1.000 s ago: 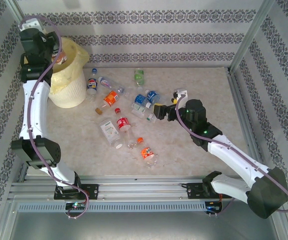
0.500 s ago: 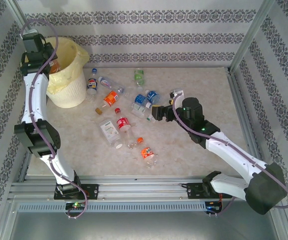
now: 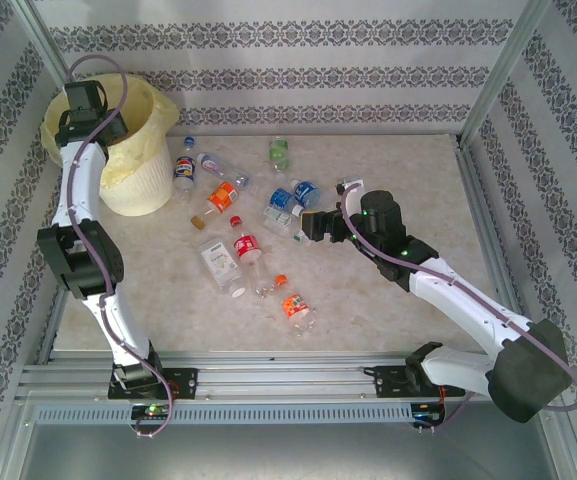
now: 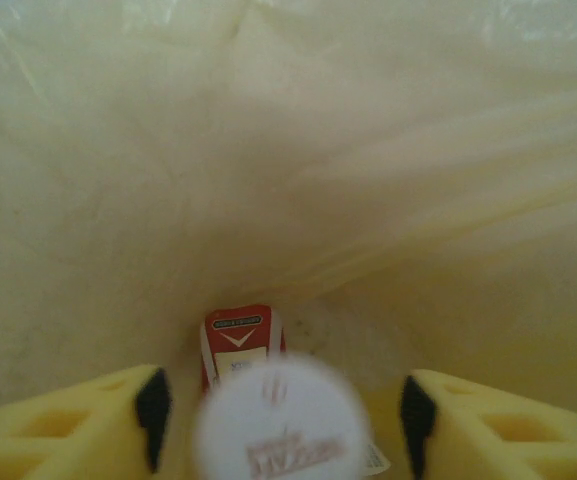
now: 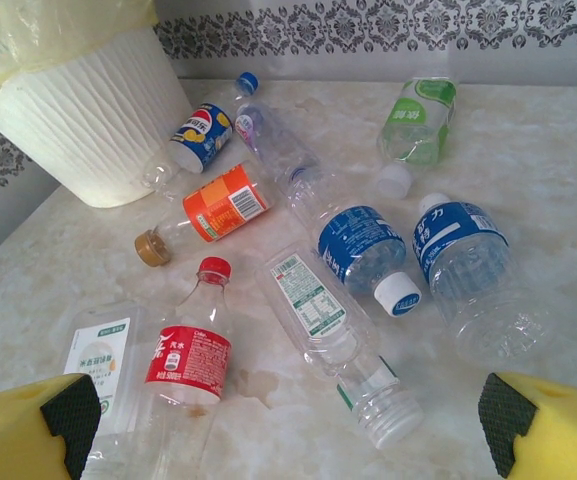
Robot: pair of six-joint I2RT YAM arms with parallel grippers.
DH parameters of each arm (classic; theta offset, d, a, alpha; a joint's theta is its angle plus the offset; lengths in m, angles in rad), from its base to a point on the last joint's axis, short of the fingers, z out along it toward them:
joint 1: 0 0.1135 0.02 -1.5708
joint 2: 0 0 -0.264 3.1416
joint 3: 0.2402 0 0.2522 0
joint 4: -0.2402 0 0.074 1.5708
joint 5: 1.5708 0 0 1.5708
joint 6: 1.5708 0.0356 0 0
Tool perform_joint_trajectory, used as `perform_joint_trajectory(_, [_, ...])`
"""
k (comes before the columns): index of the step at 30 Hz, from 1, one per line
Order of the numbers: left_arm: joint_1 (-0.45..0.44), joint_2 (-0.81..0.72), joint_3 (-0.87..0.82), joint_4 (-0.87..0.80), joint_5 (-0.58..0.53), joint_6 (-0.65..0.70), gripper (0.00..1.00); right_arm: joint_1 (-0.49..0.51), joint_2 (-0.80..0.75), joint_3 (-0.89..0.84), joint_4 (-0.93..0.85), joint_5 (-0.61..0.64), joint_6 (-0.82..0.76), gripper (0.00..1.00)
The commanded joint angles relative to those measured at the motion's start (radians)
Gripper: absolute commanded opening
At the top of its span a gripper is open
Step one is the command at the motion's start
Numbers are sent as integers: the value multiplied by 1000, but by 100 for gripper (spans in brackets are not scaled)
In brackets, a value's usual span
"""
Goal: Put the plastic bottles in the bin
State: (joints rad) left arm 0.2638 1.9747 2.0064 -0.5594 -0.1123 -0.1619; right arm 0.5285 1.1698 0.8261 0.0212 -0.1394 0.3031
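My left gripper (image 3: 88, 105) hangs over the bin (image 3: 140, 188), a white ribbed bucket with a pale yellow bag. In the left wrist view the gripper (image 4: 280, 410) is open, looking down into the bag. A blurred red-labelled bottle (image 4: 236, 342) is loose between the yellow fingers (image 4: 98, 425), with gaps on both sides. Several plastic bottles (image 3: 258, 215) lie scattered on the table. My right gripper (image 3: 308, 225) is open well above them. In view between its pads (image 5: 68, 415) lie a clear bottle (image 5: 333, 335) and a red-labelled one (image 5: 183, 365).
Two blue-labelled bottles (image 5: 363, 245) lie right of centre, a green one (image 5: 418, 120) further back. An orange one (image 5: 223, 203) lies near the bin wall (image 5: 88, 110). Patterned walls and metal posts enclose the marbled table (image 3: 418, 190).
The left gripper has moved down over the bin and opened, and the bottle it held is loose between its fingers. The right gripper has edged left towards the bottles.
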Motion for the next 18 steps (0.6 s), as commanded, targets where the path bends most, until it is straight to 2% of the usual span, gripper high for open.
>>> perform_joint_trajectory(1, [12, 28, 86, -77, 8, -12, 73, 14, 0, 25, -10, 16, -7, 98])
perform_joint_trajectory(10, [0, 32, 201, -135, 152, -76, 84, 15, 2, 15, -7, 42, 2, 98])
perform_joint_trajectory(18, [-26, -17, 237, -149, 211, -161, 95, 15, -2, -1, -3, 90, 9, 98])
